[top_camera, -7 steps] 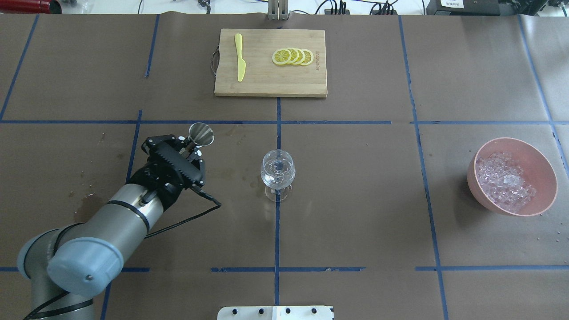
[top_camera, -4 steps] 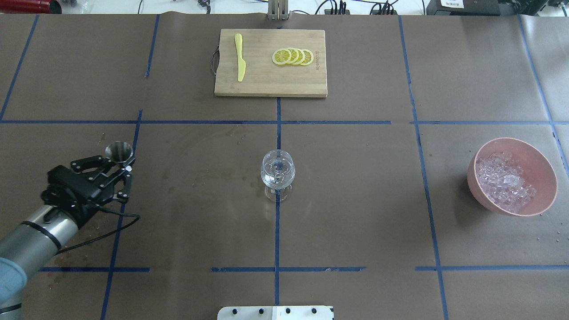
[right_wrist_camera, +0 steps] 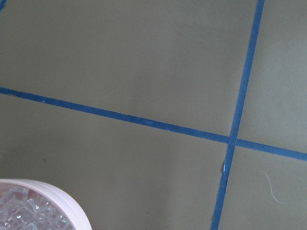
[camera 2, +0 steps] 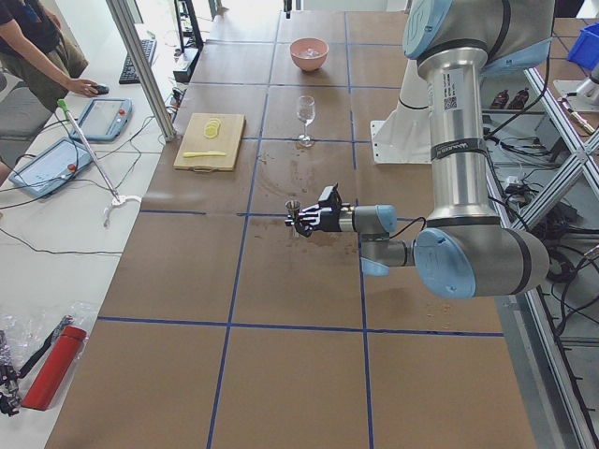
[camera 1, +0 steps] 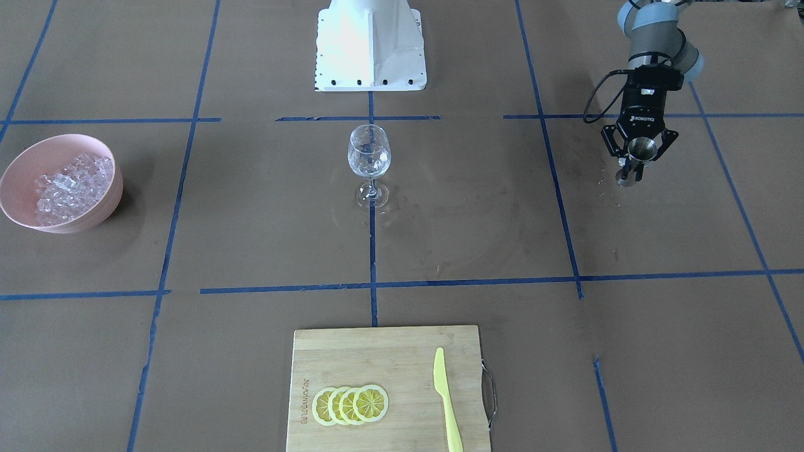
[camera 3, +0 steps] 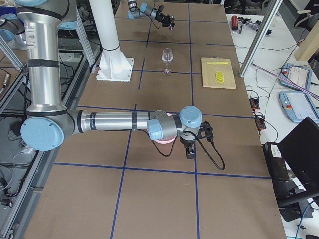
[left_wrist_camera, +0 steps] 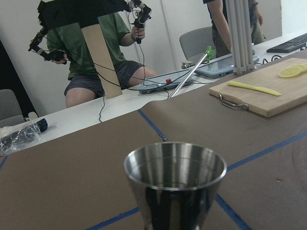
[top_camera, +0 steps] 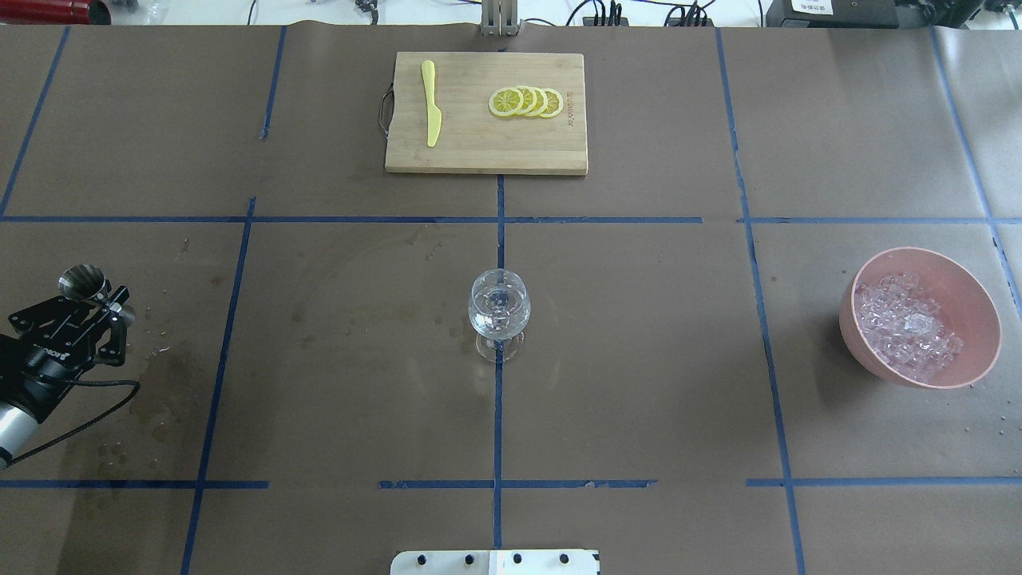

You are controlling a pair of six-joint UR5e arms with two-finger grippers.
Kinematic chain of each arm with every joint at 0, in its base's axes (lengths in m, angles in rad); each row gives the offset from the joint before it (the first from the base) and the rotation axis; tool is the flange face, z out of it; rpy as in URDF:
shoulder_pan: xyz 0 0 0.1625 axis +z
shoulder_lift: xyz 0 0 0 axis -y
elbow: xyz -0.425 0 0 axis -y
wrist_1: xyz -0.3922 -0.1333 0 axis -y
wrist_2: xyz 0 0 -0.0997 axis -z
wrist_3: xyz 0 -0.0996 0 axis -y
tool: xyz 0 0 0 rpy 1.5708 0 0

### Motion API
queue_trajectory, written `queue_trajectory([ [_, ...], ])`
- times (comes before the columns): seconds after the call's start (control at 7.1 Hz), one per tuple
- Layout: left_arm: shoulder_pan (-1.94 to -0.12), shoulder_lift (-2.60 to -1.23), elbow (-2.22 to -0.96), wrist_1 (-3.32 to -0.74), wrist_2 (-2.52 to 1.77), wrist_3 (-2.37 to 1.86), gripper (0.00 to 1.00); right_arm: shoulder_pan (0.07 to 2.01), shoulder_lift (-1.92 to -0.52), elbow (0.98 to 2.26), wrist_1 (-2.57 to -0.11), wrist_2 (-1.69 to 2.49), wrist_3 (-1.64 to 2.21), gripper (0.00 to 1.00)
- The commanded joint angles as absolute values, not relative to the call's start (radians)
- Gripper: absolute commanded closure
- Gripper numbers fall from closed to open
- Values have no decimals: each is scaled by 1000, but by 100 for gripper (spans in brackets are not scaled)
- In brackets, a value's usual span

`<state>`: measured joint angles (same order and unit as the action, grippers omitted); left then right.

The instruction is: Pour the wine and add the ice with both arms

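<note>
My left gripper [top_camera: 89,298] is shut on a steel jigger [top_camera: 82,281], which it holds upright and low over the table's far left; the same left gripper [camera 1: 635,160] is at the right of the front-facing view. The jigger [left_wrist_camera: 175,184] fills the lower centre of the left wrist view. A wine glass [top_camera: 498,307] stands at the table's centre, and no wine is visible in it. Ice [top_camera: 906,323] fills a pink bowl [top_camera: 970,299] at the right. My right gripper [camera 3: 190,149] hangs by that bowl; I cannot tell if it is open. The right wrist view catches the bowl's rim [right_wrist_camera: 72,203].
A bamboo cutting board [top_camera: 485,152] with lemon slices [top_camera: 525,101] and a yellow knife [top_camera: 431,102] lies at the far centre. Wet stains [top_camera: 160,391] mark the paper near the left arm. The white pedestal [camera 1: 370,44] stands at the near edge. People sit beyond the table's far side.
My left arm has drawn back to the left with the jigger, from left of the glass to the table's far left edge. Glass and bowl have not moved.
</note>
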<state>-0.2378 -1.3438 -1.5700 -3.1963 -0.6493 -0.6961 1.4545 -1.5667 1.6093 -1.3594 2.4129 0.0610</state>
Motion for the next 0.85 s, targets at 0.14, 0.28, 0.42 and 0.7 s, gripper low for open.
queue_trajectory([
  [0.14, -178, -1541, -1444, -3208, -637, -758, 100, 1454, -1566, 1620, -1359, 2410, 61, 0],
  [0.28, -176, -1536, -1443, -3211, -637, -765, 100, 1454, -1566, 1618, -1361, 2410, 61, 0],
  [0.42, -176, -1514, -1457, -3214, -637, -765, 100, 1454, -1566, 1620, -1359, 2411, 61, 0],
  [0.7, -176, -1502, -1468, -3214, -637, -772, 100, 1454, -1568, 1621, -1359, 2411, 60, 0],
])
